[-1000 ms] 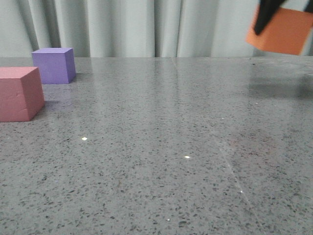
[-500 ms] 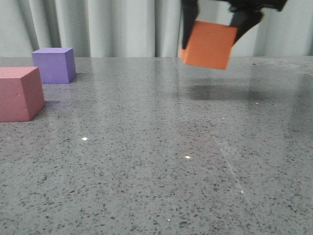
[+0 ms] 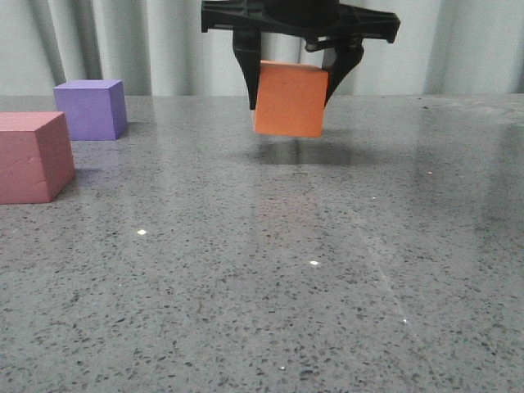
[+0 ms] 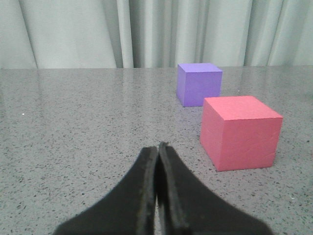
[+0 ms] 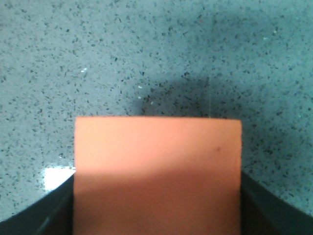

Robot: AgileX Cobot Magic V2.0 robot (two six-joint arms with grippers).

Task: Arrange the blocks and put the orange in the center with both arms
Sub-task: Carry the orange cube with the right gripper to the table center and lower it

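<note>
My right gripper is shut on the orange cube, holding it a little above the grey tabletop at the far middle, a dark shadow beneath it. In the right wrist view the orange cube fills the space between both fingers. The pink-red cube rests at the left edge, with the purple cube just behind it. In the left wrist view my left gripper is shut and empty, low over the table, beside the pink-red cube, with the purple cube farther off.
Pale pleated curtains hang behind the table's far edge. The speckled grey stone tabletop stretches across the foreground.
My right gripper has carried the orange cube from the upper right leftward to the middle and lowered it close to the tabletop. The pink-red and purple cubes have not moved.
</note>
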